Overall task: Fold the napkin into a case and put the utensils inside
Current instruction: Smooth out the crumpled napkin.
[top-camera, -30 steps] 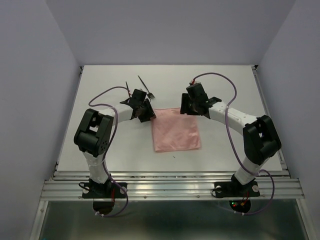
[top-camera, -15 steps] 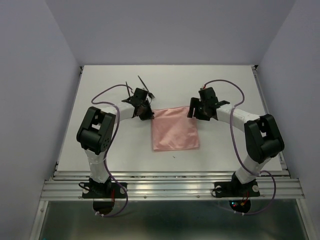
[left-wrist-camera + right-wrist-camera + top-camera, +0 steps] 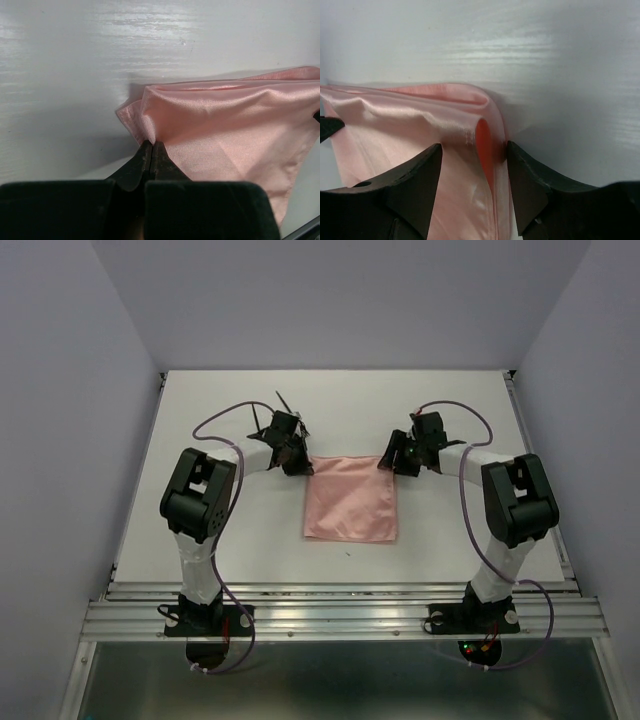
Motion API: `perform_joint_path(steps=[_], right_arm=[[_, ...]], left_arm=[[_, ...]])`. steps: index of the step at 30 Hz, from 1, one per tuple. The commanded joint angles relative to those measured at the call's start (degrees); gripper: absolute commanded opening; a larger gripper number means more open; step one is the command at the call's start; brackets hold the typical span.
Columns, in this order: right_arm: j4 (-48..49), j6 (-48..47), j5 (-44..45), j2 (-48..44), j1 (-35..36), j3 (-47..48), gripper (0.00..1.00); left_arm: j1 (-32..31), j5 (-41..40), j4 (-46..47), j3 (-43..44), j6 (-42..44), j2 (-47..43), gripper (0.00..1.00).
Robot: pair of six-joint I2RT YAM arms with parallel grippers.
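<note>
The pink napkin (image 3: 350,505) lies flat in the middle of the table as a roughly square sheet. My left gripper (image 3: 298,468) is at its far left corner, shut on a pinch of the cloth (image 3: 230,125), with the fingertips (image 3: 145,150) pressed together. My right gripper (image 3: 388,462) stands open at the far right corner. Its fingers (image 3: 420,170) straddle a raised fold of napkin (image 3: 420,125) without pinching it. Two thin black utensils show just behind the left wrist; the left arm hides the rest of the utensils.
Purple cables (image 3: 215,425) loop from both arms over the table. A metal rail (image 3: 340,615) runs along the near edge, and grey walls close in the left, right and back.
My left gripper has shut on the napkin's far left corner. My right arm has swung right and lowered onto the far right corner, and the far edge has bunched up slightly.
</note>
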Motion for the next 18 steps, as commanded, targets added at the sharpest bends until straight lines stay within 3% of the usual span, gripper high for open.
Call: perform_joint_path(steps=[1, 3, 4, 8, 18], right_arm=[[3.62, 0.82, -2.08, 2.87, -0.13, 1.67, 0.56], [4.58, 1.87, -2.52, 2.96, -0.13, 1.59, 0.41], [5.63, 2.22, -2.7, 2.61, -0.13, 1.06, 0.26], [6.08, 2.4, -2.0, -1.51, -0.13, 0.18, 0.01], [2.39, 1.26, 0.99, -13.83, -0.13, -3.34, 0.01]], left_arm=[[-0.25, 0.74, -2.41, 2.24, 3.11, 1.59, 0.0], [-0.25, 0.82, -2.67, 2.68, 3.2, 2.03, 0.0], [-0.25, 0.74, -2.84, 2.95, 3.46, 2.12, 0.0], [-0.25, 0.48, -3.55, 3.91, 4.08, 1.5, 0.0], [0.01, 4.52, -1.36, 1.46, 3.29, -7.29, 0.0]])
